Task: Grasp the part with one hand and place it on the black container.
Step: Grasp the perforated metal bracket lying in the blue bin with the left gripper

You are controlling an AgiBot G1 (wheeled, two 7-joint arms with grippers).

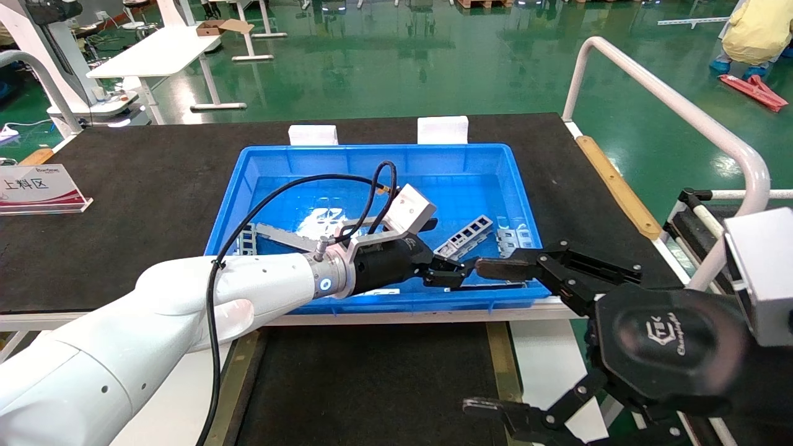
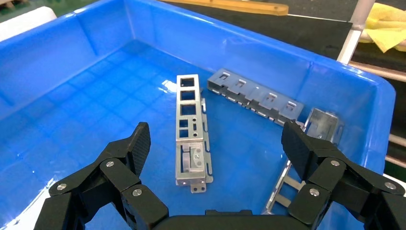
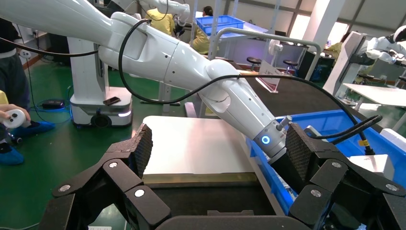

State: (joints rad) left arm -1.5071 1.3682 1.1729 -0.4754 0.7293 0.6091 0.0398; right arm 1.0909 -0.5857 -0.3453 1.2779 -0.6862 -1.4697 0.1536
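Note:
The part (image 1: 468, 232) is a slim silver strip with a row of windows. It lies flat on the floor of the blue bin (image 1: 372, 155), also seen in the left wrist view (image 2: 189, 124). My left gripper (image 1: 455, 272) reaches into the bin and hovers open and empty just above the part (image 2: 218, 143), which lies between its fingers, nearer one finger (image 2: 136, 146). The black container (image 1: 372, 384), with bronze rails, lies in front of the bin. My right gripper (image 1: 489, 337) is open and empty at the container's right end (image 3: 218, 143).
Other metal pieces lie in the bin: a wider tabbed plate (image 2: 256, 96), a bracket (image 2: 323, 124) and another ladder strip (image 2: 282, 187). White foam blocks (image 1: 313, 134) stand behind the bin. A sign (image 1: 37, 186) is at the left, a white railing (image 1: 669, 99) at the right.

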